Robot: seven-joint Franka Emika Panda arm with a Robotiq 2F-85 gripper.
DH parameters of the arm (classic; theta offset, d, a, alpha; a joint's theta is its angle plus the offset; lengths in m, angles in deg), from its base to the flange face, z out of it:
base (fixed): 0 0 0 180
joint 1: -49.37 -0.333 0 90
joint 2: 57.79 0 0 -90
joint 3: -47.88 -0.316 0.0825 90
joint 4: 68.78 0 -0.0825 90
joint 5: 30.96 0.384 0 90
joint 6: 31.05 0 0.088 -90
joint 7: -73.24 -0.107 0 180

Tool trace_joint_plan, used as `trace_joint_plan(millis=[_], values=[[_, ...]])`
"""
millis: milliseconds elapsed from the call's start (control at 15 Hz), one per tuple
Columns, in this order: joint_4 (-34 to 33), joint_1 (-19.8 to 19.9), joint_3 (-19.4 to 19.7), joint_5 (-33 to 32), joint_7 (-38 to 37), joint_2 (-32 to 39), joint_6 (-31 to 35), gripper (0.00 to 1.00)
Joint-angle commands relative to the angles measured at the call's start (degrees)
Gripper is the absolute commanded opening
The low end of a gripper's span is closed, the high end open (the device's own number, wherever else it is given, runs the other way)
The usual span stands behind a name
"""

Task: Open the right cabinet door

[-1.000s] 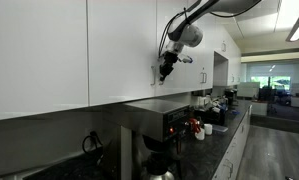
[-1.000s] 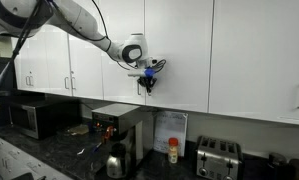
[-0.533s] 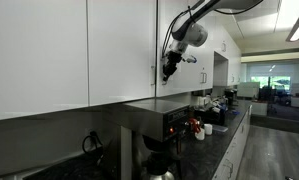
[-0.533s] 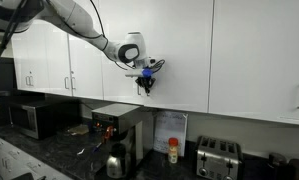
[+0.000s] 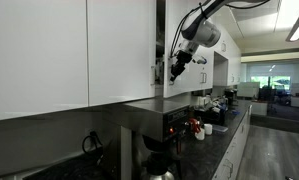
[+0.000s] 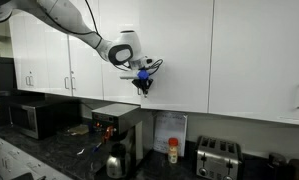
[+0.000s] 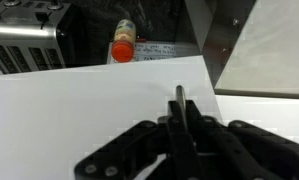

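My gripper (image 6: 141, 82) is shut on the thin dark vertical handle (image 7: 180, 100) of a white upper cabinet door (image 6: 179, 50). In an exterior view the gripper (image 5: 177, 68) stands a little out from the cabinet front, and the door (image 5: 173, 40) is ajar with a dark gap behind it. The neighbouring door (image 5: 119, 45) is shut, with its own handle (image 5: 155, 72) flat against it. In the wrist view the black fingers (image 7: 184, 128) clamp the handle against the white door face (image 7: 79, 115).
Below the cabinets a dark countertop (image 6: 49, 150) carries a coffee machine (image 6: 114, 125), a microwave (image 6: 34, 118), a toaster (image 6: 217, 157) and an orange-capped bottle (image 6: 173, 150), also in the wrist view (image 7: 123, 48). Further white cabinets (image 6: 259, 55) run along the wall.
The gripper has moved away from the cabinet front with the handle in it, and the door has swung from shut to ajar.
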Motion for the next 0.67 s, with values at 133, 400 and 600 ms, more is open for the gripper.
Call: trace_joint_plan(millis=[133,400,600], values=[[8.9,0.0,2.5,4.1,7.1,-9.0,3.9,0.03],[12.5,-0.2,5.1,6.3,9.8,-12.5,4.4,0.03],[15.3,-0.6,7.2,6.5,11.0,-15.2,4.6,0.03]])
